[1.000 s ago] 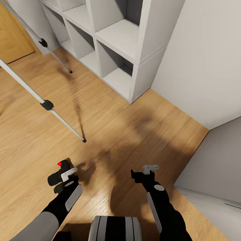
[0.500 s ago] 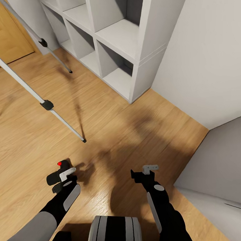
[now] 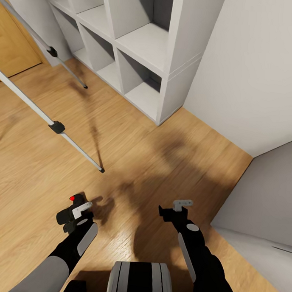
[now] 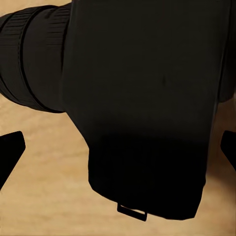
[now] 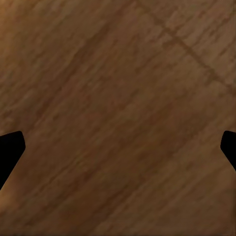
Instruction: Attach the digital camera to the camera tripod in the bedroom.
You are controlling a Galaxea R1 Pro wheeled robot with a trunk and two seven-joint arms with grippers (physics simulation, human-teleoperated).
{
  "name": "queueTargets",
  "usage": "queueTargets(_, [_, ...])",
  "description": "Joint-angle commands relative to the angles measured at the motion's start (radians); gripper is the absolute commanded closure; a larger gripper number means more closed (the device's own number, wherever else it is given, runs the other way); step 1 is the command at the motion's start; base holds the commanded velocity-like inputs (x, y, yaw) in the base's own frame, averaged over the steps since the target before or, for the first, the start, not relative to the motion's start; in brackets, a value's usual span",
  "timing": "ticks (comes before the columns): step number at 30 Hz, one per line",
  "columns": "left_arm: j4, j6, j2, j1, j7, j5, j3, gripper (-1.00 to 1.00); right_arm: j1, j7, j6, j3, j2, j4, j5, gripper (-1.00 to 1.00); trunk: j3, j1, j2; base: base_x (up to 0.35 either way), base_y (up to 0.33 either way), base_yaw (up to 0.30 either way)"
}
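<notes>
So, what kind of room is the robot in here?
Probably a room in a home, though which one I cannot tell: light wood floor, a white cube shelf, pale grey wall, and a camera tripod standing.

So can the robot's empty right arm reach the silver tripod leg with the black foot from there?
Probably not yet. The right gripper hangs open over bare wood floor, while the nearest silver tripod leg stands ahead on the left arm's side. Nothing blocks the way; it just looks too far.
</notes>
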Motion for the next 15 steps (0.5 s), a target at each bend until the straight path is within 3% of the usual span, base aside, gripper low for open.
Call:
queueTargets(1, [-0.002, 0.008, 0.001, 0.000, 0.007, 0.002, -0.004, -1.00, 0.000, -0.002, 0.006, 0.001, 0.000, -0.001, 0.004, -1.00, -0.001, 0.000, 0.000, 0.000, 0.000, 0.000])
queueTargets(7, [0.001, 0.011, 0.001, 0.000, -0.003, 0.000, -0.006, -1.00, 0.000, -0.002, 0.006, 0.001, 0.000, -0.001, 0.005, -1.00, -0.001, 0.000, 0.000, 0.000, 0.000, 0.000])
queueTargets(15, [0.009, 0.013, 0.002, 0.000, -0.067, -0.001, -0.005, -1.00, 0.000, -0.002, 0.006, 0.001, 0.001, -0.001, 0.006, -1.00, -0.001, 0.000, 0.000, 0.000, 0.000, 0.000])
